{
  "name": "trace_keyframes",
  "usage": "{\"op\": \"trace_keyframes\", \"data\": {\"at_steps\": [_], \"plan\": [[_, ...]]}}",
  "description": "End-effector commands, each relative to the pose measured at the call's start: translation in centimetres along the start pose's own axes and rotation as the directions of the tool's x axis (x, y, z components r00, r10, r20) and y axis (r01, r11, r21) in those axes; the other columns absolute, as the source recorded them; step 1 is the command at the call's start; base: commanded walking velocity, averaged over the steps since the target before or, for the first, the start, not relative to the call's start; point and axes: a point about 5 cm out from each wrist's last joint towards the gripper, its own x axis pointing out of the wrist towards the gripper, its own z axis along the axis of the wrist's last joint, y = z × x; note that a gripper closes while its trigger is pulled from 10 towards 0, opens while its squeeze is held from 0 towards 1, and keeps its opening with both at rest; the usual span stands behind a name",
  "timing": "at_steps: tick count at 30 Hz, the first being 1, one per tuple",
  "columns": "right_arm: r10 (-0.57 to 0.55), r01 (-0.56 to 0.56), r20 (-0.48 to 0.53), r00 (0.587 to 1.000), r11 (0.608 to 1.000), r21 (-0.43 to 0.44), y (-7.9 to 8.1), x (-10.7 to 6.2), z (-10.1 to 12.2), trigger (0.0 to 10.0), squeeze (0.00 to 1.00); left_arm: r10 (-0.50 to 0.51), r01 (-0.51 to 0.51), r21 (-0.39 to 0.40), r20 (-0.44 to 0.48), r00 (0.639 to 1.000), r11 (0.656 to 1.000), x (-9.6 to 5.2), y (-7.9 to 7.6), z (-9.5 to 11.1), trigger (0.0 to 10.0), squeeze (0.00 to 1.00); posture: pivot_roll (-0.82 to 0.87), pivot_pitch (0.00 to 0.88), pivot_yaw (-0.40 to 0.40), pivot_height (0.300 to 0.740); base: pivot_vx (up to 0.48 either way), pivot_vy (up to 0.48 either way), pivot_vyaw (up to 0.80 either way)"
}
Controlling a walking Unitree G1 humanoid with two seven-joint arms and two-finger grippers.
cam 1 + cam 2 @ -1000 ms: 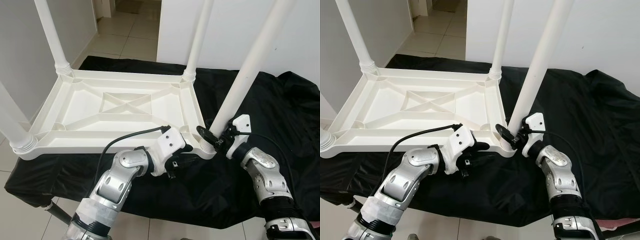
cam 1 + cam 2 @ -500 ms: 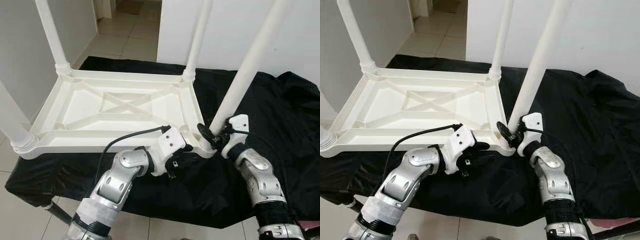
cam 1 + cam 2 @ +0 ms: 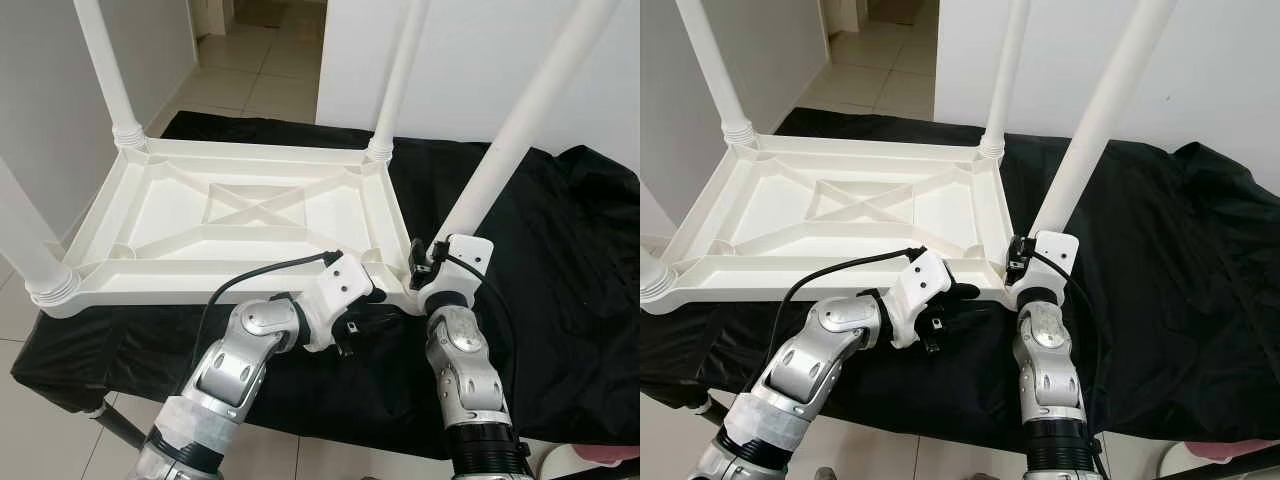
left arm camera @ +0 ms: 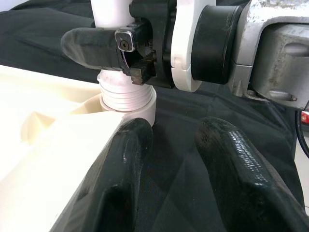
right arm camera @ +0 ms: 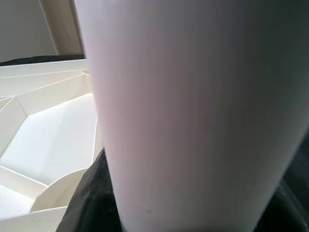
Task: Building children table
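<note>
We found the tabletop upside down on a black cloth, four legs standing up from its corners. The near right leg leaned outward to the right, its ringed base seated in the corner socket. Our right gripper was clamped around that leg just above the base. Our left gripper hung low over the cloth at the tabletop's near edge, beside the same corner; its fingers stood apart and held nothing. Tiled floor showed beyond.
</note>
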Motion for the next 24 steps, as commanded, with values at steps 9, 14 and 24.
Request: {"op": "trace_keyframes", "data": {"at_steps": [9,14,24], "plan": [[-0.005,0.002,0.056,0.998,0.999,0.037,0.1,-0.8,0.9,10.0,1.00,0.100,-0.100,-0.002,-0.008,0.995,0.995,0.1,0.4,0.0,10.0,0.00,-0.06,0.000,-0.051,0.740,0.000,0.000,0.00],[0.014,-0.015,0.042,0.999,1.000,0.015,-1.1,-0.7,0.6,10.0,1.00,0.099,-0.099,-0.003,-0.008,0.995,0.995,0.1,0.4,0.0,10.0,0.00,-0.06,0.000,-0.051,0.740,0.000,0.000,0.00],[0.165,-0.163,0.040,0.985,0.986,-0.041,-3.3,-0.5,0.2,10.0,0.67,0.101,-0.100,0.008,-0.009,0.995,0.995,0.0,0.6,-0.1,10.0,0.00,-0.07,0.000,-0.048,0.740,0.000,0.000,0.00]]}}
